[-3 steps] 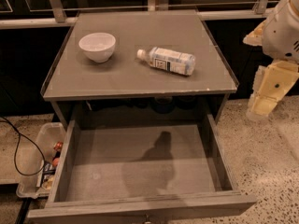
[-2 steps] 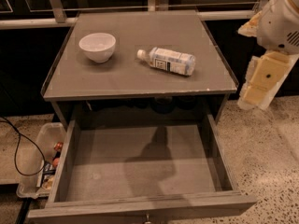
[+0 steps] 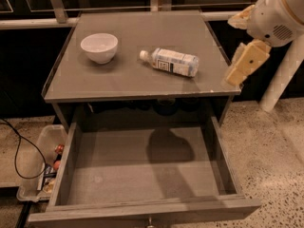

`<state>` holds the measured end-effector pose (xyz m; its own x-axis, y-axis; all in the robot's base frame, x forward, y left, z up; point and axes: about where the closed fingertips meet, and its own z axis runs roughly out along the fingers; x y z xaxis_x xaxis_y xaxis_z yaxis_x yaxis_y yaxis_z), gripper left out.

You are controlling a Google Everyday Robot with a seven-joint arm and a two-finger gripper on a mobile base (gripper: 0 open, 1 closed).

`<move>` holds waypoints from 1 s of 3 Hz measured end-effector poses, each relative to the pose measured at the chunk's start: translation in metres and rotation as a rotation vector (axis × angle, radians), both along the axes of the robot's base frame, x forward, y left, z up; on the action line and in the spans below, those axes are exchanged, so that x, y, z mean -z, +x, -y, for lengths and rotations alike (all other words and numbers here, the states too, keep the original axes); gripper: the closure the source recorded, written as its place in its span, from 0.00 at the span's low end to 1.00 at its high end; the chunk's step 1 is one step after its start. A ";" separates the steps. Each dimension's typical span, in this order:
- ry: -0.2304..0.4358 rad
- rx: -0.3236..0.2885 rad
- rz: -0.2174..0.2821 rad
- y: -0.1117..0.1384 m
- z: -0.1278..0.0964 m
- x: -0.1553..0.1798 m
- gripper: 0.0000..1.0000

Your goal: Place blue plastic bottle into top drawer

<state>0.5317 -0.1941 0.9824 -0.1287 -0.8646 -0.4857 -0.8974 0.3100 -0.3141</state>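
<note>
One bottle (image 3: 170, 62) lies on the surface (image 3: 142, 85) right of the bowl (image 3: 99, 47), the drawer (image 3: 142, 209) is open below the bowl, and the wide, empty gripper (image 3: 239, 45) hangs farther right, so next it likely must reach and grab the bottle.

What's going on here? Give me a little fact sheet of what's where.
Bowl: white bowl, upright on the cabinet top
Bottle: blue plastic bottle, on its side right of the bowl, not touching, cap toward it
Drawer: top drawer, pulled open, bottle not in it
Gripper: gripper, in the air off the cabinet's right edge, apart from the bottle
Floor: clear bin left of the drawer
</note>
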 end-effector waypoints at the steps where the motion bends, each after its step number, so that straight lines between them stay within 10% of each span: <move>1: 0.088 -0.024 0.017 0.040 -0.014 0.006 0.00; 3: 0.106 -0.067 -0.015 0.110 -0.057 0.033 0.00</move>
<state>0.6412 -0.1372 0.9489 -0.0805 -0.8155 -0.5731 -0.9217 0.2798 -0.2688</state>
